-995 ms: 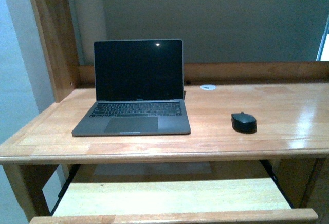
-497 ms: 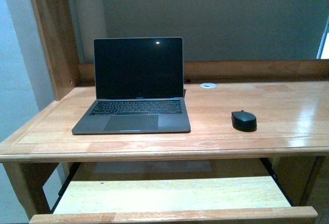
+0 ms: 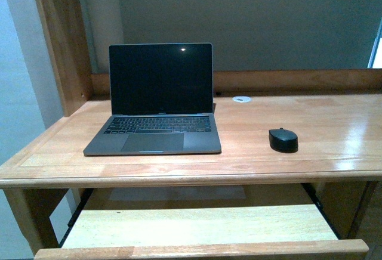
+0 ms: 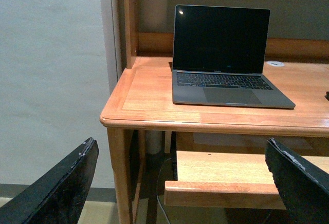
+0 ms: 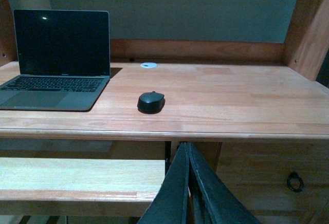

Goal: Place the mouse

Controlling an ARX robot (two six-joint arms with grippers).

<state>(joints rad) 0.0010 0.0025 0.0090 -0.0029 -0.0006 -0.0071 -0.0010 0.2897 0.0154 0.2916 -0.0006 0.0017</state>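
nothing has shifted since the earlier frame. one mouse (image 3: pixel 283 140) sits on the desk (image 3: pixel 334 123) right of the one laptop (image 3: pixel 157 102), apart from it. one white disc (image 3: pixel 241 99) lies behind. left gripper (image 4: pixel 180 183) spread wide; right gripper (image 5: pixel 188 183) seemingly pressed together, empty.

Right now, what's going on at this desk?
Nothing is being handled. The black mouse sits alone on the wooden desk, apart from the open laptop. Both arms hang back below the desk edge: the left end effector is open, the right end effector shut and empty. The pull-out tray is extended.
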